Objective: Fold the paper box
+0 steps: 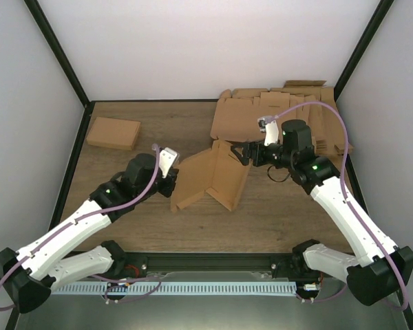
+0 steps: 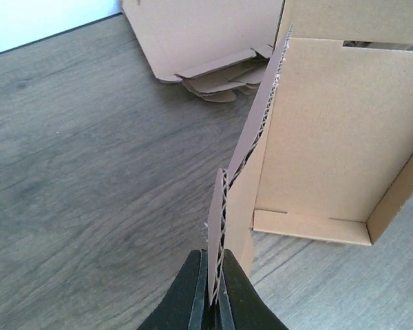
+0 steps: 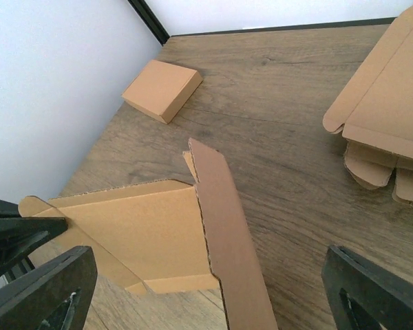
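A half-folded brown cardboard box (image 1: 210,179) is held up over the middle of the table, with panels raised. My left gripper (image 1: 171,180) is shut on the box's left side wall; the left wrist view shows the corrugated edge (image 2: 220,234) pinched between the black fingers (image 2: 193,295). My right gripper (image 1: 242,152) is open at the box's upper right corner, above a raised flap (image 3: 227,234). In the right wrist view its fingers (image 3: 41,289) stand wide apart on either side of that flap, not touching it.
A stack of flat unfolded box blanks (image 1: 282,113) lies at the back right, also in the right wrist view (image 3: 385,117). A finished closed box (image 1: 113,133) sits at the back left near the left wall. The black frame rail (image 1: 213,258) runs along the near edge.
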You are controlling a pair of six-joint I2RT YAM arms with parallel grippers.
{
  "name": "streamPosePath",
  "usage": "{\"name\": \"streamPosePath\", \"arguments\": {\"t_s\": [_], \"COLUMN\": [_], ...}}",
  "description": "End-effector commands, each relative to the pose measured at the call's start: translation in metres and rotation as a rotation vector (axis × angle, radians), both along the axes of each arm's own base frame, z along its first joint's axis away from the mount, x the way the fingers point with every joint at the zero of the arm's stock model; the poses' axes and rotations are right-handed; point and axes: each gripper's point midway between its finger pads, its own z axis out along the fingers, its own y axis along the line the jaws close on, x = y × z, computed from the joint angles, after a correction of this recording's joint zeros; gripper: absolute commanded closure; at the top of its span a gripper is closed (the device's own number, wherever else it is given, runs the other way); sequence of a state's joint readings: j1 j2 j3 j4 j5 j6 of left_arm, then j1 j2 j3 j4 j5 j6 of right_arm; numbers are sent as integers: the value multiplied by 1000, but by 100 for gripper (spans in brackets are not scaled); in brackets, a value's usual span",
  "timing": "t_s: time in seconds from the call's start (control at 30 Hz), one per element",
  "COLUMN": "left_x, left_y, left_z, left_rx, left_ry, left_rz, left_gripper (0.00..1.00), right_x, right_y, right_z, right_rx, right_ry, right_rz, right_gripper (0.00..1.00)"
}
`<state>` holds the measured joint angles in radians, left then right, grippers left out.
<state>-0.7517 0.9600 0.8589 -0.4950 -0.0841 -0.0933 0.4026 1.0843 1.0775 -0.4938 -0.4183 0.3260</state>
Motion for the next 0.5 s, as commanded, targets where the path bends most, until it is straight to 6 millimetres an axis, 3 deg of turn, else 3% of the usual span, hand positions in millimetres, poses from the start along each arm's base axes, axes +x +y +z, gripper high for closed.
{"name": "streamPosePath", "arguments": {"t_s": [0.0, 0.23, 0.47], "left_x": [10, 18, 30], "left_y": [12, 16, 28], "left_z": [25, 18, 12], "left_rx": [31, 70, 14], "left_ry": [-74, -89, -49], "left_rz": [59, 96, 267], "left_gripper": [96, 96, 96], "right_x": [-2, -4, -17], "right_y": [-3, 1, -5], "right_z": [5, 2, -9], "right_rx": [-16, 9, 36], "right_ry": [-41, -46, -48], "right_rz": [4, 26, 8], "right_gripper": [6, 4, 2]}}
